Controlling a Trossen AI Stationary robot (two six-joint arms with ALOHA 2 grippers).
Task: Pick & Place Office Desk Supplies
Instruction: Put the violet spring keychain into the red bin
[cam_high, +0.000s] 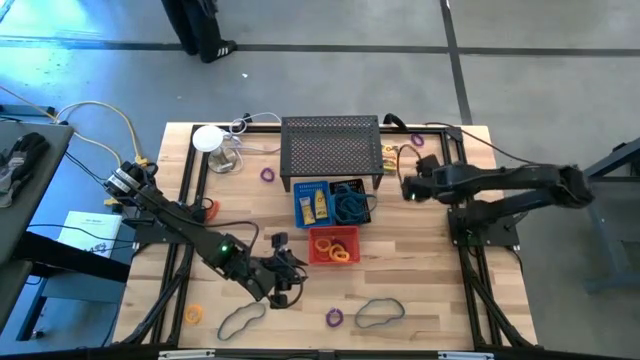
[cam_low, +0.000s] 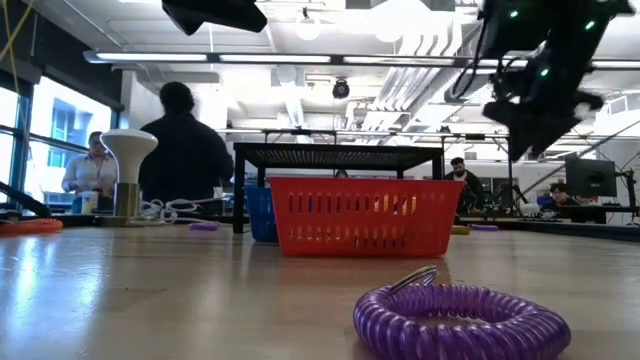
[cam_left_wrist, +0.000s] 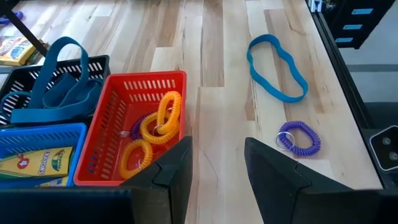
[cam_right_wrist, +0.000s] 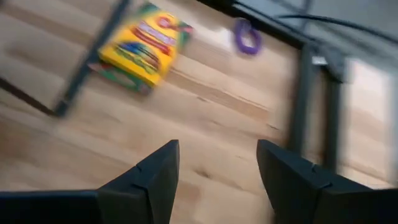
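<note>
My left gripper (cam_high: 287, 275) (cam_left_wrist: 217, 163) is open with nothing between its fingers, over bare wood to the near left of the red bin (cam_high: 318, 258). That red bin (cam_left_wrist: 144, 79) holds yellow-orange rings (cam_left_wrist: 160, 119). A purple ring (cam_left_wrist: 298, 138) (cam_low: 460, 320) and a bluish looped cord (cam_left_wrist: 278, 67) lie flat on the table beyond the gripper. My right gripper (cam_high: 408, 187) (cam_right_wrist: 217, 165) is open over the table, right of the black mesh rack (cam_high: 332, 150). A yellow printed box (cam_right_wrist: 144, 46) and another purple ring (cam_right_wrist: 247, 36) lie ahead of it.
A blue bin (cam_left_wrist: 43, 134) holds yellow boxes, and a black bin (cam_left_wrist: 99, 62) holds bluish bands. More cords (cam_high: 240, 318) (cam_high: 380, 312), an orange ring (cam_high: 193, 315) and a purple ring (cam_high: 268, 175) lie loose. A white lamp-like object (cam_high: 210, 140) stands far left. People stand beyond the table.
</note>
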